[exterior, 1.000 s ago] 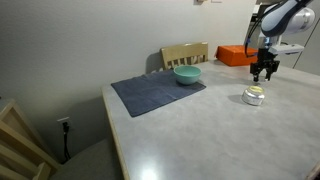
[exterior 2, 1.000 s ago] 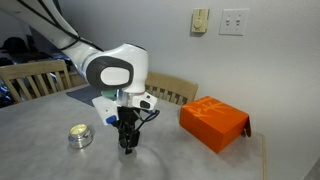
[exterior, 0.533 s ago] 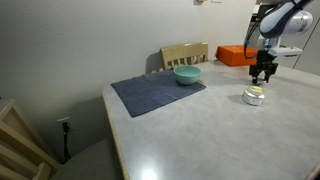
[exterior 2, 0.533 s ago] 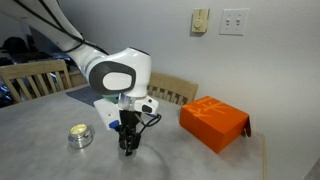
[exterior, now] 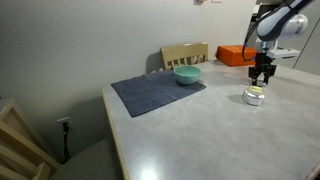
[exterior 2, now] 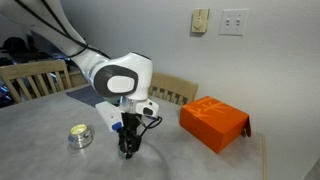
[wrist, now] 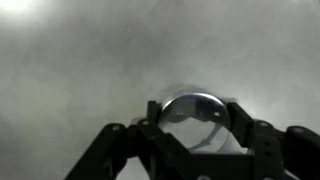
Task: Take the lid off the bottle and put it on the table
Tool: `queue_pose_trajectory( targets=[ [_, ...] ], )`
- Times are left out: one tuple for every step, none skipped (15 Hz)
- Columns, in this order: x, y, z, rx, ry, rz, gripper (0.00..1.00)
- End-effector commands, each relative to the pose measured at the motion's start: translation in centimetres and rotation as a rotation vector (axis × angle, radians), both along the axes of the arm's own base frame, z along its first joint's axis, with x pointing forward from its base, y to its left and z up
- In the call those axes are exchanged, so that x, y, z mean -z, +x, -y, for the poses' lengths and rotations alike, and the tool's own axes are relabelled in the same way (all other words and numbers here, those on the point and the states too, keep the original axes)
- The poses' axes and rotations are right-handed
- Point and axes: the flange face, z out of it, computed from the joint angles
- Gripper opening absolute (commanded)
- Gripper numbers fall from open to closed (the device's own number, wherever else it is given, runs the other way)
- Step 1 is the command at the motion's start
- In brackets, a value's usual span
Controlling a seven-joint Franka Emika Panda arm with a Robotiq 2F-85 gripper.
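The lid (wrist: 193, 108) is a small round silver cap; in the wrist view it sits between my two fingers, which touch its sides. My gripper (exterior 2: 127, 150) is shut on it, pointing down just above the pale table (exterior 2: 40, 165). It also shows in an exterior view (exterior: 262, 78). The bottle (exterior 2: 80, 136) is a squat silver container with an open yellowish top, standing on the table beside the gripper and apart from it. It also shows in an exterior view (exterior: 255, 96).
An orange box (exterior 2: 214, 122) lies on the table on the far side of the gripper from the bottle. A teal bowl (exterior: 187, 75) stands on a dark blue-grey placemat (exterior: 157, 92). Wooden chairs (exterior: 185, 54) stand at the table's edges.
My gripper has sunk slightly towards the table with the lid in it. The bottle has not moved.
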Motion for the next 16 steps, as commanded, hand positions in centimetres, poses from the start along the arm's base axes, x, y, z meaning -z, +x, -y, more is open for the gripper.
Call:
queue_pose_trajectory(
  targets=[
    [1.1, 0.1, -0.3, -0.017, -0.003, -0.039, 0.97],
    [1.0, 0.0, -0.4, -0.023, -0.004, -0.04, 1.0],
    [0.8, -0.2, -0.7, -0.033, 0.001, -0.044, 1.0],
    [0.6, -0.5, -1.2, -0.04, 0.005, -0.045, 1.0],
    [0.3, -0.7, -1.7, -0.046, 0.012, -0.052, 1.0],
    [-0.1, -1.0, -2.3, -0.053, 0.017, -0.048, 1.0],
    [-0.7, -1.5, -3.2, -0.063, 0.017, -0.04, 1.0],
    [-1.3, -2.0, -4.1, -0.074, -0.001, -0.024, 1.0],
    [-1.9, -2.6, -5.0, -0.086, -0.015, -0.013, 1.0],
    [-2.8, -3.2, -5.9, -0.099, -0.04, 0.013, 1.0],
    [-3.8, -3.8, -6.8, -0.11, -0.06, 0.041, 1.0],
    [-4.9, -4.4, -7.6, -0.12, -0.082, 0.069, 1.0],
    [-6.0, -5.0, -8.4, -0.123, -0.098, 0.098, 1.0],
    [-7.1, -5.7, -9.2, -0.129, -0.112, 0.118, 1.0],
    [-8.1, -6.4, -9.9, -0.129, -0.118, 0.142, 1.0],
    [-9.2, -7.1, -10.4, -0.127, -0.108, 0.158, 1.0]
  ],
)
